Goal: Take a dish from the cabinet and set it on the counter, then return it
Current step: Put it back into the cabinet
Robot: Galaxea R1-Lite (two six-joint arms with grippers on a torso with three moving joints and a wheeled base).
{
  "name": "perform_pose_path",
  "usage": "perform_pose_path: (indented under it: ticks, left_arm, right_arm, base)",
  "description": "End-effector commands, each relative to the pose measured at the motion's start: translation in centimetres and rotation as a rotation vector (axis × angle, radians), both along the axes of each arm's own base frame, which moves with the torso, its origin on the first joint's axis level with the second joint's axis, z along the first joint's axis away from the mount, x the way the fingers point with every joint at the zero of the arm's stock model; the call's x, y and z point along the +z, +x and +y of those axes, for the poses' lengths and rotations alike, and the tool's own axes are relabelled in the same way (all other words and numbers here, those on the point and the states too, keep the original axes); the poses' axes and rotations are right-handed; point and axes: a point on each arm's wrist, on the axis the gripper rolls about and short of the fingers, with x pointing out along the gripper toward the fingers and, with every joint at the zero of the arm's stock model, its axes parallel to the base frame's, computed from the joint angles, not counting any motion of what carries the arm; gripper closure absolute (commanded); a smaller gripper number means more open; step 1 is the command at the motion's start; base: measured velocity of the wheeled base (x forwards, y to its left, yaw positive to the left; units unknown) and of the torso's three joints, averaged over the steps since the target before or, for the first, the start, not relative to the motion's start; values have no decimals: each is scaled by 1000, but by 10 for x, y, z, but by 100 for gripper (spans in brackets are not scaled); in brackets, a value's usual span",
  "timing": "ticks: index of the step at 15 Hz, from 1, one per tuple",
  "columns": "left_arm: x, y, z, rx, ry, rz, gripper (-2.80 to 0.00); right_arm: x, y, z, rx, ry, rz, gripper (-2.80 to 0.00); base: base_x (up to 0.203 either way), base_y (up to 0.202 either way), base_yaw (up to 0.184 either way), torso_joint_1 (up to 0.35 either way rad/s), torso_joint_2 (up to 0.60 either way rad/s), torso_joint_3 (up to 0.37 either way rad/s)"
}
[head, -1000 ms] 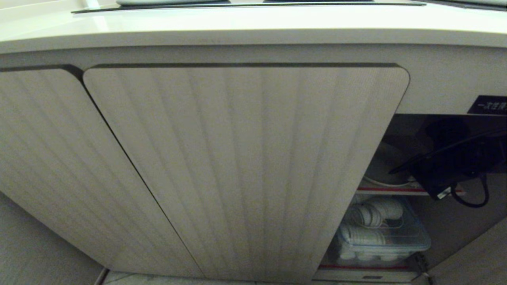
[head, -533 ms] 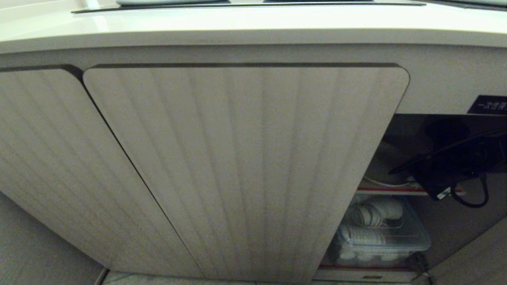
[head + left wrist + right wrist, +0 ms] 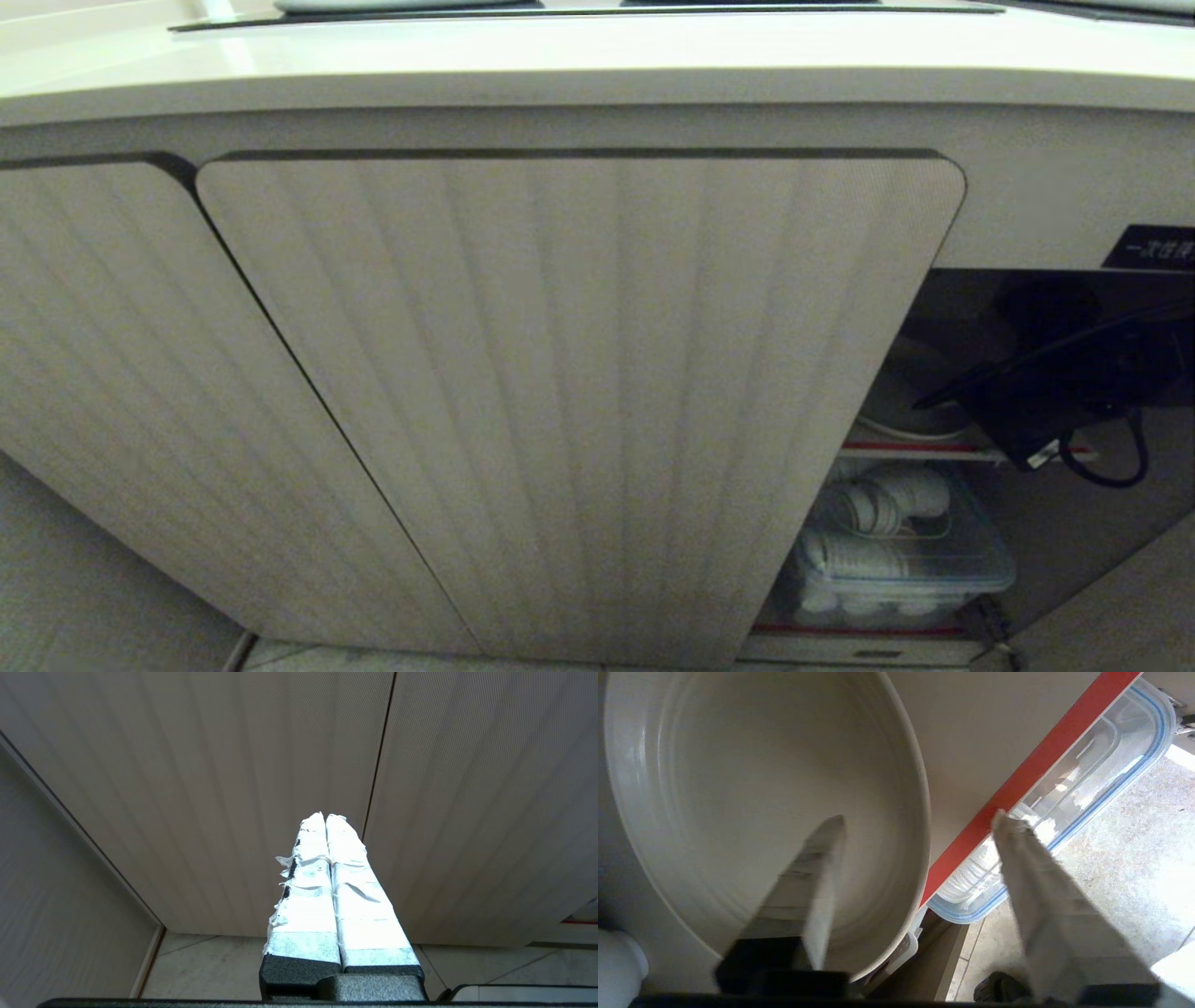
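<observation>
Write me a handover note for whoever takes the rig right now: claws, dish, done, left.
Right claw: open, inside the cabinet at the upper shelf, one finger over the dish, the other past its rim; holds nothing.
Left claw: shut, empty, parked facing the closed ribbed doors.
Dish: lying on the upper shelf, above the clear lidded box of white ware on the lower level.
Counter: no dish on the stretch in view.
Done, as it looks: dish is in the cabinet and released.
Left: draw the right arm out; the right-hand compartment stands open.
</observation>
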Motion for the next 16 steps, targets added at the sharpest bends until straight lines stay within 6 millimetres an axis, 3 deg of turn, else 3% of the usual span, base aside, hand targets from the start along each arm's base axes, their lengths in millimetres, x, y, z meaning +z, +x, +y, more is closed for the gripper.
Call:
perform_pose_path:
  ticks: [1,16]
  left_arm:
    - [0,0,0,0,-1,0,0]
    - [0,0,0,0,-1,0,0]
  right_arm:
    - [2,-1,0,-4,3,-5,-280]
    - [4,-17,9,10,-90,28,-280]
  base:
    - [0,0,0,0,0,0]
    - [0,0,0,0,0,0]
